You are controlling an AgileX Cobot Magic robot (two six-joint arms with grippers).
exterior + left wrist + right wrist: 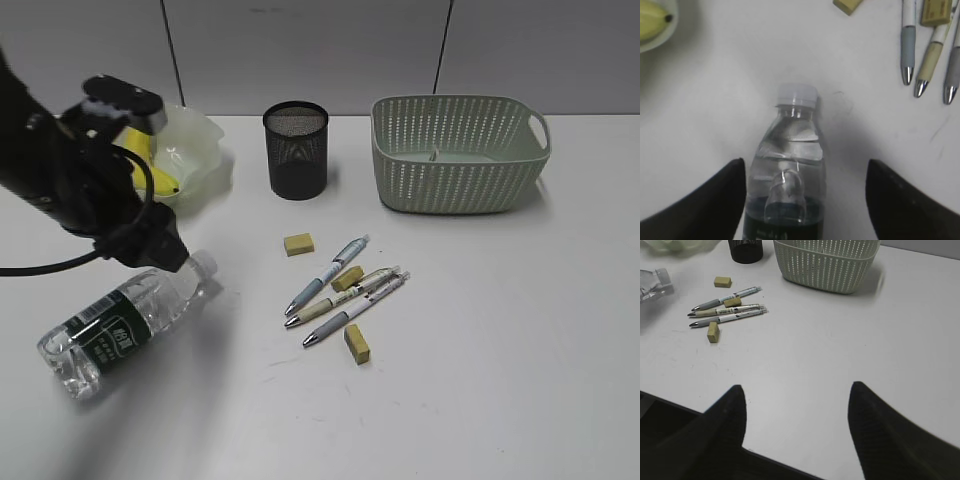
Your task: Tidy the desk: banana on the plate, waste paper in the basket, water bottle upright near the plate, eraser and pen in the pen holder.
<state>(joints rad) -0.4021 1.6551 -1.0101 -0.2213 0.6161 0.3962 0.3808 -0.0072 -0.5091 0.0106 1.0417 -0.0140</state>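
Note:
The water bottle (125, 325) lies on its side on the desk (480, 350), cap toward the pens. My left gripper (806, 162) is open and is coming down over the bottle's shoulder (790, 165); the left finger is nearer to it, the right finger stands well apart. The banana (150, 165) lies in the pale-green plate (205, 150) behind my left arm. Three pens (345, 298) and three erasers (299, 244) lie in the middle of the desk. The black mesh pen holder (296, 150) and the green basket (460, 155) stand at the back. My right gripper (797, 386) is open, with nothing in it. The waste paper does not show.
The pen tips (920, 87) lie to the right of the bottle cap (797, 95). The plate's rim (670, 35) shows at the upper left of the left wrist view. The desk's front edge (780, 465) runs just under my right gripper.

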